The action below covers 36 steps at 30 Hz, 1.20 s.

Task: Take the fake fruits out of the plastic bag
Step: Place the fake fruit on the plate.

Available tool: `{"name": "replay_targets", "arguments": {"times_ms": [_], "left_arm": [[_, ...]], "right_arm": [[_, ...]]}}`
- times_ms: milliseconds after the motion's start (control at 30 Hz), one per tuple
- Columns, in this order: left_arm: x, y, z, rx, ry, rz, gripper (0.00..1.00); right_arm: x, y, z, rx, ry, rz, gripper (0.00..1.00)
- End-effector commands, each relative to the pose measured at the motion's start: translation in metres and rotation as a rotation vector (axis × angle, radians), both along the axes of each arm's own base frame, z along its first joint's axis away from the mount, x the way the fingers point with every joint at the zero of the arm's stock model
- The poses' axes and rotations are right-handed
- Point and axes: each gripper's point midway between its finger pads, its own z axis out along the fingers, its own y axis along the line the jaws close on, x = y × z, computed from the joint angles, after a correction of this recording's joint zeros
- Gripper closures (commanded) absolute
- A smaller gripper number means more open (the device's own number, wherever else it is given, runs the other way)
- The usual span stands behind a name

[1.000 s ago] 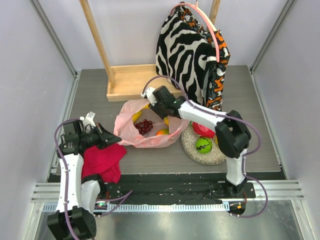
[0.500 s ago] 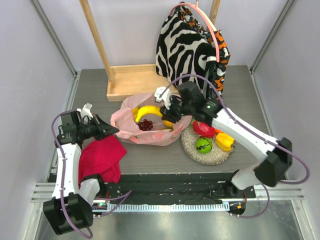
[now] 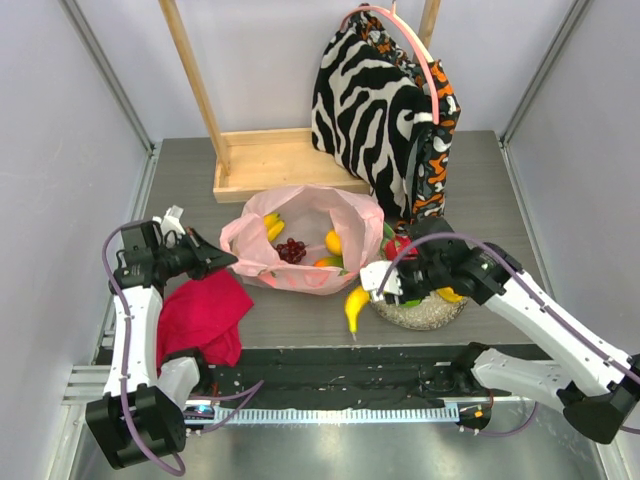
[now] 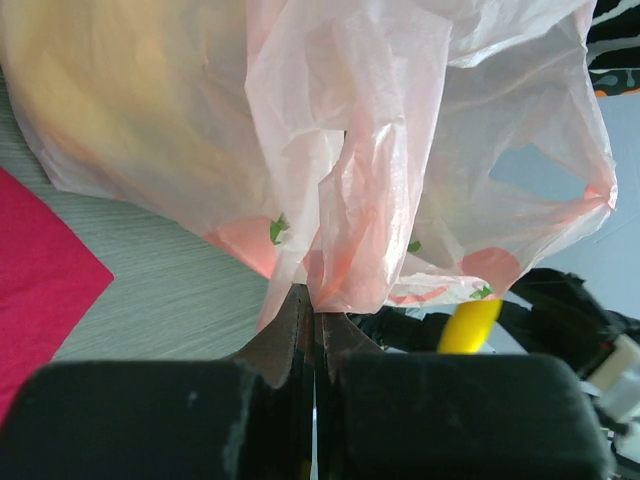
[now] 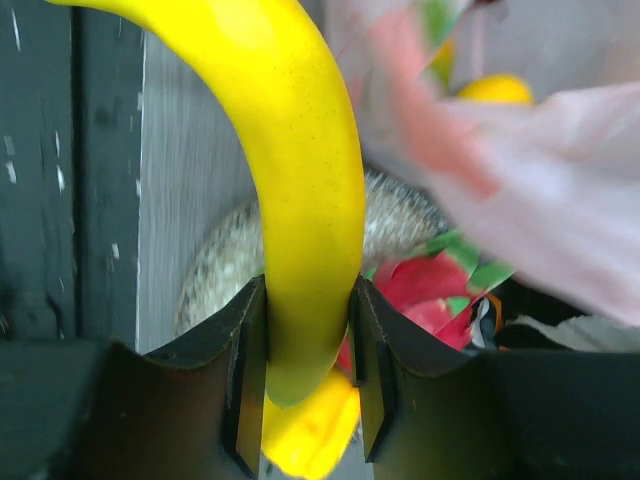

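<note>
- Jaws of the right gripper (image 5: 305, 340) are clamped on the curved, glossy yellow plastic banana, near one end.
- Jaws of the left gripper (image 4: 313, 305) are pinched flat on a fold of the thin, translucent pink plastic bag (image 4: 400, 150), at the bag's 8 o'clock edge in the top view.
- Outward from the right jaws, the banana hangs clear of the bag, at its 5 o'clock and just at 9 o'clock of the silvery round plate (image 3: 425, 318).
- Progress, as I judge it, is roughly halfway: a red fruit (image 3: 400, 248) and a yellow pepper (image 3: 450, 294) lie on the plate. The dark red grapes (image 3: 291, 250), a round orange fruit (image 3: 333, 242) and a small yellow fruit (image 3: 270, 225) are left inside the bag.
- The top view best shows what is in the bag.
- Only the left wrist view shows the film nipped between the fingers, with the magenta-red cloth (image 4: 40, 270) at 9 o'clock.
- Only the right wrist view shows the grip on the banana.
</note>
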Motion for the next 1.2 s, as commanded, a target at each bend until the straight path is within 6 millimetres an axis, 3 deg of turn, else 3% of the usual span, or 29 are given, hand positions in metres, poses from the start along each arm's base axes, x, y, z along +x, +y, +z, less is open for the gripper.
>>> {"name": "replay_targets", "arguments": {"times_ms": [0,133,367,533,700,900,967,1000,1067,1100,1167], "left_arm": [[0.008,0.005,0.017,0.015,-0.066,0.013,1.00],[0.005,0.004,0.016,0.017,-0.066,0.009,1.00],[-0.004,0.004,0.015,0.022,-0.063,0.014,1.00],[-0.010,0.005,0.013,0.026,-0.066,0.024,1.00],[-0.011,0.008,0.012,0.030,-0.068,0.046,1.00],[-0.010,0.010,0.011,0.029,-0.064,0.054,1.00],[-0.009,0.012,0.011,0.031,-0.064,0.059,1.00],[-0.009,0.012,0.011,0.033,-0.063,0.061,1.00],[-0.008,0.013,0.012,0.035,-0.065,0.065,1.00],[-0.008,0.014,0.011,0.034,-0.061,0.066,1.00],[-0.007,0.014,0.012,0.033,-0.061,0.066,1.00]], "right_arm": [[0.002,-0.041,-0.028,-0.252,-0.152,0.178,0.99],[0.020,-0.039,-0.037,-0.327,-0.180,0.283,0.99],[0.075,-0.024,-0.048,-0.452,-0.252,0.511,0.94],[0.106,-0.030,-0.062,-0.537,-0.284,0.675,0.93],[0.122,-0.027,-0.072,-0.559,-0.282,0.767,0.91],[0.123,-0.020,-0.091,-0.561,-0.302,0.896,0.87],[0.121,-0.020,-0.099,-0.567,-0.314,0.932,0.79],[0.121,-0.021,-0.102,-0.575,-0.321,0.937,0.68],[0.122,-0.022,-0.113,-0.589,-0.347,0.944,0.57],[0.123,-0.022,-0.112,-0.586,-0.361,0.938,0.49],[0.120,-0.016,-0.109,-0.552,-0.371,0.934,0.43]]}}
